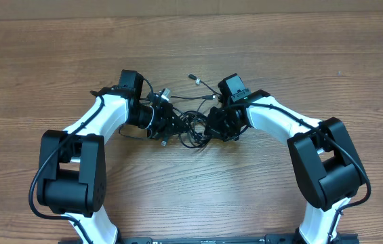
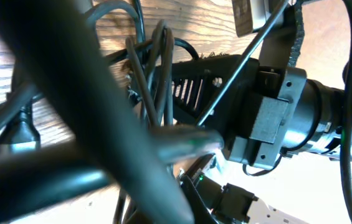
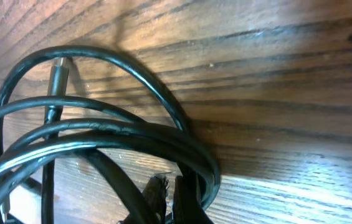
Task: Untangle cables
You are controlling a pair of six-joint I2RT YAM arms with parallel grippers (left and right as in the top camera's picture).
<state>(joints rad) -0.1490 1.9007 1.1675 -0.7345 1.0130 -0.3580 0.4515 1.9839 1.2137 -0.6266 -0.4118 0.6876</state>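
Overhead, the cables [image 1: 191, 129] are lying tangled mid-way across the counter [image 1: 313, 61], between the left claw [image 1: 165, 127] and the right claw [image 1: 215, 125], with bare wood surrounding them. Wrist views are showing close-up loops; either claw's opening cannot be told.

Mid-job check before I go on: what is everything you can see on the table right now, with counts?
thin black flexible cables: several, exact count unclear, black, knotted in one heap mid-table between the two grippers
loose plug ends: at least two, on the wood just beyond the heap, their cords leading back towards the heap
brown wood-grain table: one, brown, under everything
left gripper: one, black, at the heap's left edge; jaw state unreadable behind blurred cords
right gripper: one, black, at the heap's right edge; jaw state unreadable
arms: two, white shells with black joints; left arm and right arm both reach in from the near edge
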